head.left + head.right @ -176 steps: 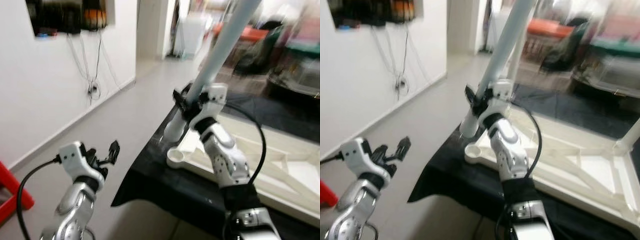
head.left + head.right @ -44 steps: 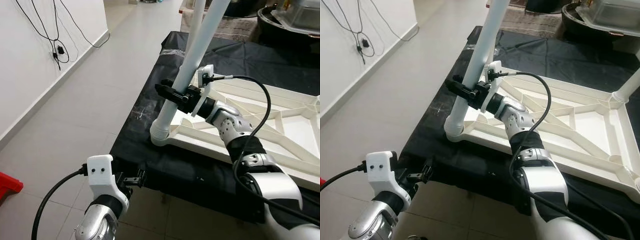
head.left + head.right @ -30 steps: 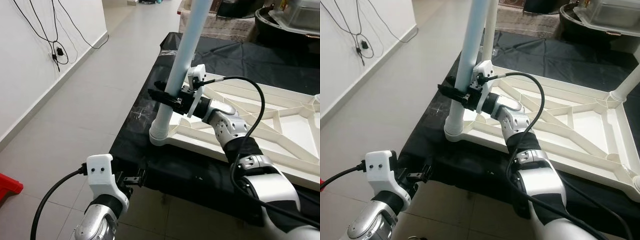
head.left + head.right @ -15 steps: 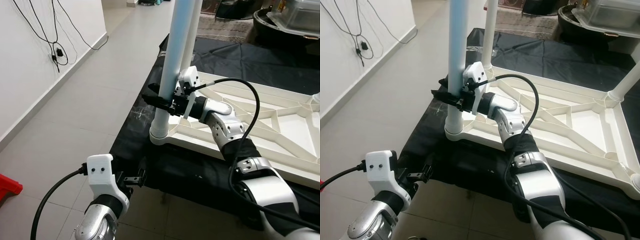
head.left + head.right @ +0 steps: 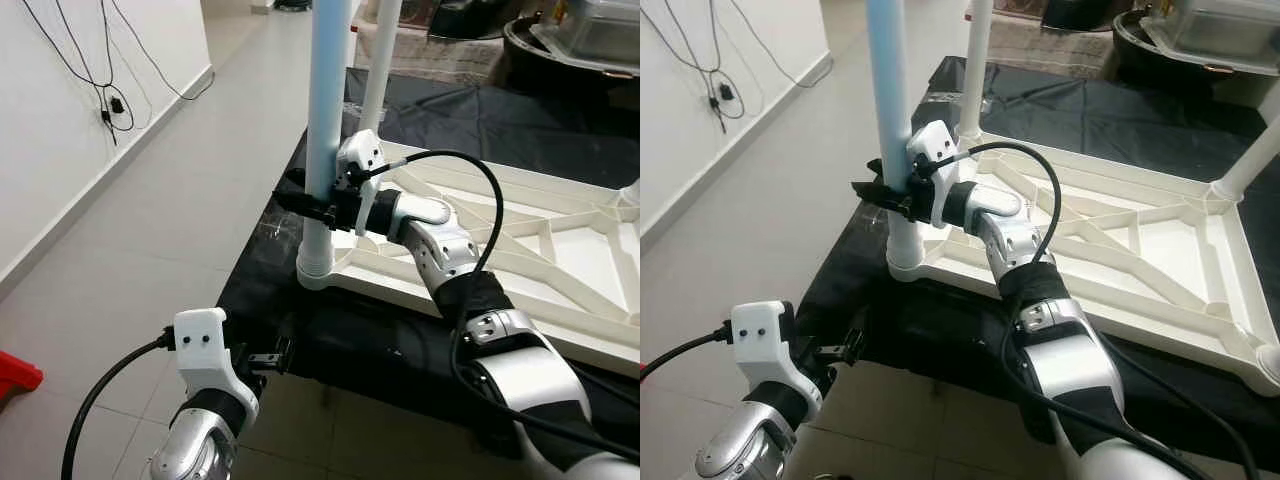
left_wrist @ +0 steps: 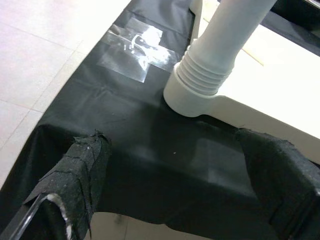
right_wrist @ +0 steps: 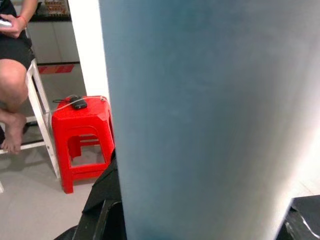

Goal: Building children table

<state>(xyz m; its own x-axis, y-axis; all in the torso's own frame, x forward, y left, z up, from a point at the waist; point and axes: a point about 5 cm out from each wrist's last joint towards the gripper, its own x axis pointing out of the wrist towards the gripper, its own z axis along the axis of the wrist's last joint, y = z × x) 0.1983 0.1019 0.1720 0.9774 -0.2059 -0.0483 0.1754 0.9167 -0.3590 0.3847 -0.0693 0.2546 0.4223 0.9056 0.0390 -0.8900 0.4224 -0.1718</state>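
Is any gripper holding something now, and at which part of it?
The right gripper holds the pale blue table leg low on its shaft, just above the corner socket. The left gripper holds nothing.

Smooth plastic table leg, matt black cloth

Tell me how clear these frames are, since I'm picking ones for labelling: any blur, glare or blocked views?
Both eye views are sharp and evenly lit, the right hand and the table leg crisp. The left wrist view is clear, with glare on tape stuck to the black cloth. The right wrist view is mostly blocked by the close, soft-focus leg; the red stool behind is sharp.
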